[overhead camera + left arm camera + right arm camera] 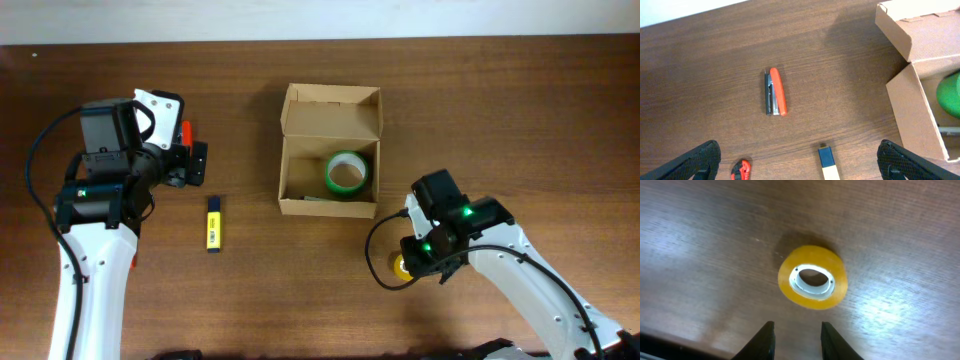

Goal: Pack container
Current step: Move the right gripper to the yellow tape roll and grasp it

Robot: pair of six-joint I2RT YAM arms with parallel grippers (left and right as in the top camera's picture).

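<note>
Cardboard box (283, 172): sits mid-table with its lid flap up, a green tape roll (345, 172) already inside.
Yellow tape roll (813, 277): lies flat on the wood, a little apart from the box on the right arm's side, just ahead of the right gripper (796, 332).
Right gripper: fingers parted, holding nothing (the gap looks narrower than the roll).
Step in hand: probably picking up that roll. I'd pinch one wall of the ring, one finger in the hole, rather than span it.
Left gripper (800, 162): spread wide and empty, with an orange stapler (776, 92) and a yellow marker (213, 222) nearby.
</note>
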